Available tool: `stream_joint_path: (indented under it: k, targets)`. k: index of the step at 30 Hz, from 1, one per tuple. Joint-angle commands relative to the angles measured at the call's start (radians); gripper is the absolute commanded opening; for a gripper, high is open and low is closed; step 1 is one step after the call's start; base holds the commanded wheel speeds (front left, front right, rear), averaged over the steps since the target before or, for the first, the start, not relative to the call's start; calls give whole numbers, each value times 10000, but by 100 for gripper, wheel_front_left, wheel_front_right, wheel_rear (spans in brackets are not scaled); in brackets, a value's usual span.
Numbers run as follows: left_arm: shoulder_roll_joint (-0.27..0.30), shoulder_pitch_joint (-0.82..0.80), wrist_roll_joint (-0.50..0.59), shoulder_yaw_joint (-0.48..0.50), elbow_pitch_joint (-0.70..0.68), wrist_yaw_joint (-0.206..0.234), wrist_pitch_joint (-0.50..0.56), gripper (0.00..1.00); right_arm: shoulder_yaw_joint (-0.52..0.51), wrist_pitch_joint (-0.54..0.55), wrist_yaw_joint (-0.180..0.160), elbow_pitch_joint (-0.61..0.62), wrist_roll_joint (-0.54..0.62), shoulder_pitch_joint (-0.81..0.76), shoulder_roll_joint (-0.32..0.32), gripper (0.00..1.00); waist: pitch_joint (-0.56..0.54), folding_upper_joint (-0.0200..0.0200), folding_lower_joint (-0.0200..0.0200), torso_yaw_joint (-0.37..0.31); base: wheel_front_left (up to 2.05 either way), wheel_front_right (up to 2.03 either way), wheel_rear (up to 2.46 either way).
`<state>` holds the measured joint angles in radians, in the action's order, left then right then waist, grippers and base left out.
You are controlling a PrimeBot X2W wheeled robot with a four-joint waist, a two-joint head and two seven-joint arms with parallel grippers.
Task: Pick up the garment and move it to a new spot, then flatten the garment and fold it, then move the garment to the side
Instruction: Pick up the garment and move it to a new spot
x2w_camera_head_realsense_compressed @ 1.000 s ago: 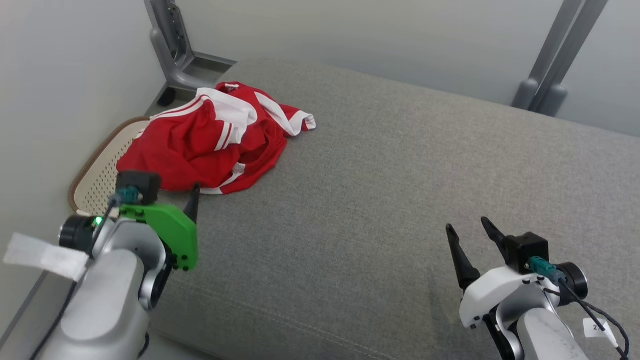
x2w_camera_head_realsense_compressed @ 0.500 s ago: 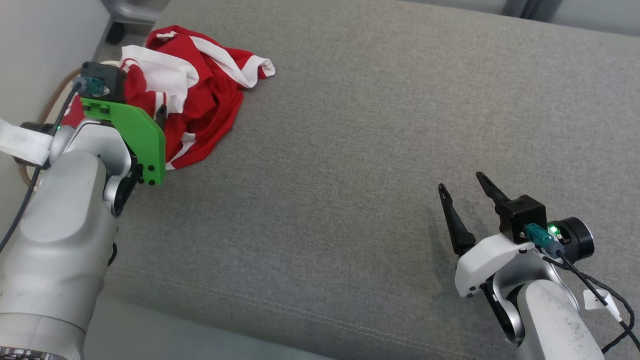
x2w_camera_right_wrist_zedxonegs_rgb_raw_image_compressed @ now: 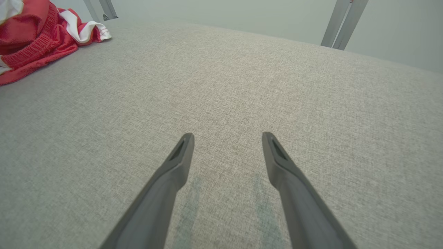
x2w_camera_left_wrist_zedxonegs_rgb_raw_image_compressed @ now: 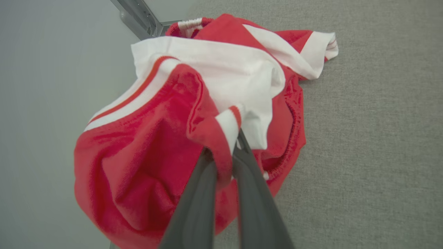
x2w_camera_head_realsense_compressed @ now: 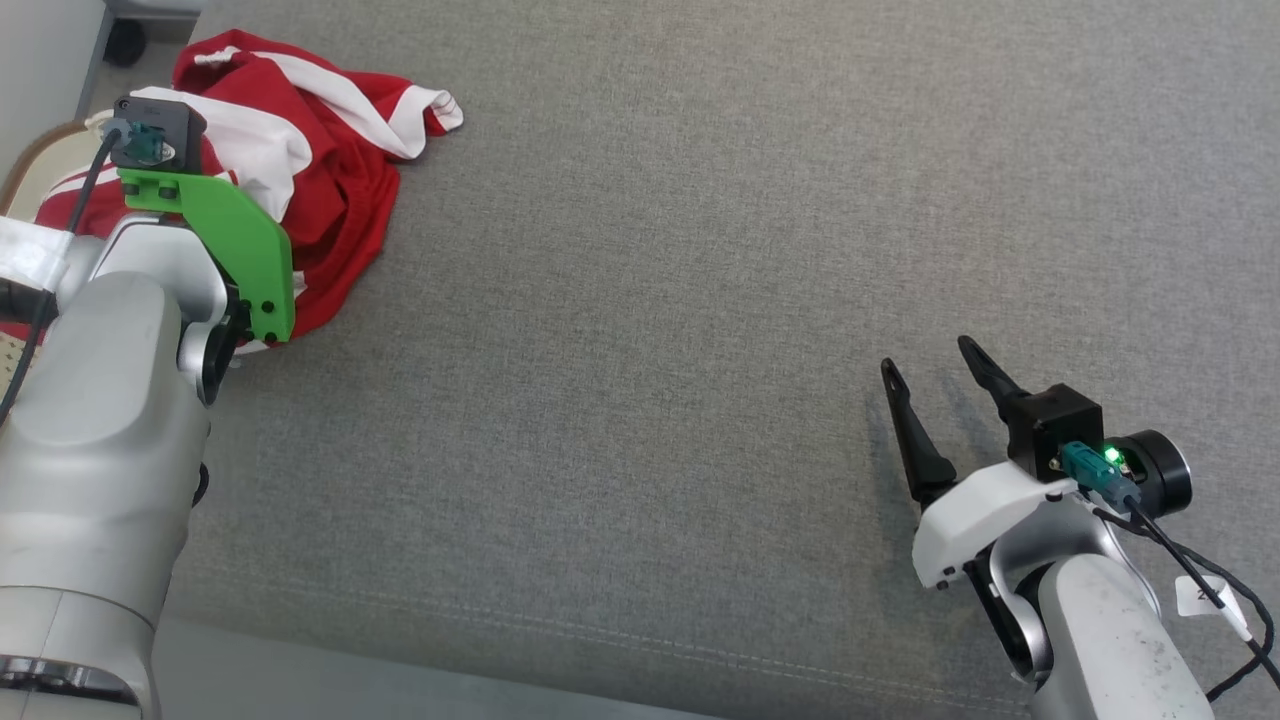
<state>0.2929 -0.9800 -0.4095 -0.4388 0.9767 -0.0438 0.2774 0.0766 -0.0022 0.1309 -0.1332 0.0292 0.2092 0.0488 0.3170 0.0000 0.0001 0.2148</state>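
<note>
The garment [x2w_camera_head_realsense_compressed: 340,190] is a crumpled red piece with white stripes and bands, lying at the far left of the grey cushion [x2w_camera_head_realsense_compressed: 650,300]. In the left wrist view my left gripper [x2w_camera_left_wrist_zedxonegs_rgb_raw_image_compressed: 225,148] is shut on a raised red-and-white fold of the garment [x2w_camera_left_wrist_zedxonegs_rgb_raw_image_compressed: 145,145]. In the head view its fingertips are hidden behind the green wrist bracket [x2w_camera_head_realsense_compressed: 235,250]. My right gripper [x2w_camera_head_realsense_compressed: 928,357] hovers low over bare cushion at the lower right, open with nothing between its fingers [x2w_camera_right_wrist_zedxonegs_rgb_raw_image_compressed: 227,135]. The garment [x2w_camera_right_wrist_zedxonegs_rgb_raw_image_compressed: 31,48] lies far off to that gripper's upper left.
A woven cane piece with a brown rim [x2w_camera_head_realsense_compressed: 20,170] sits beside the cushion's left end, partly under the garment. Grey metal legs [x2w_camera_right_wrist_zedxonegs_rgb_raw_image_compressed: 341,24] stand behind the cushion against a pale wall. The cushion's front edge [x2w_camera_head_realsense_compressed: 500,690] runs along the bottom.
The head camera has tilted down, shifting the whole picture. My left gripper reached forward into the garment and shut on a fold. The right arm moved slightly, its gripper lower and still open.
</note>
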Motion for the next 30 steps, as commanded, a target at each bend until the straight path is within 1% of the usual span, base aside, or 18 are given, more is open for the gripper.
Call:
stream_joint_path:
  k: [1, 7, 8, 11, 14, 17, 20, 24, 27, 30]
  targets:
    - [-11, -265, 54, -36, 6, -14, -130, 0, 32, -100, -3, -104, -132, -24, 30, 100, -277, 0, -1, -25, 0, 0, 0]
    - [-53, -798, 296, -431, -321, -367, -455, 0, 175, -399, -3, -575, -600, -169, 30, 100, -1110, 0, -1, -338, 0, 0, 0]
    - [-145, -1058, 376, -601, -515, -470, -489, 0, 184, -503, -3, -750, -719, -252, 32, 100, -1390, 0, -1, -517, 0, 0, 0]
    - [-286, -1362, 402, -753, -782, -594, -609, 0, 186, -565, -3, -884, -803, -315, 29, 100, -1621, 0, -1, -716, 0, 0, 0]
    - [-620, -1636, 160, -1012, -1292, -779, -888, 0, 249, -643, -3, -1094, -936, -426, 30, 100, -1942, 0, -1, -1107, 0, 0, 0]
    - [-814, -1928, -36, -1262, -1774, -843, -1110, 0, 355, -714, -3, -1241, -1069, -454, 27, 100, -2188, 0, -1, -1628, 0, 0, 0]
    - [-1178, -2125, -223, -1535, -2304, -857, -1400, 0, 425, -786, -3, -1347, -1205, -458, 29, 100, -2287, 0, -1, -2191, 0, 0, 0]
    - [-1543, -2387, -514, -2037, -3128, -865, -2025, 0, 560, -873, -3, -1465, -1330, -357, 27, 100, -2263, 0, -1, -2997, 0, 0, 0]
    - [-1590, -2595, -701, -2311, -3535, -857, -2476, 0, 714, -956, -3, -1591, -1429, -269, 27, 100, -2245, 0, -1, -3650, 0, 0, 0]
    - [-1769, -2818, -834, -2496, -3772, -858, -2834, 0, 734, -1028, -3, -1721, -1504, -283, 26, 100, -2228, 0, -1, -4174, 0, 0, 0]
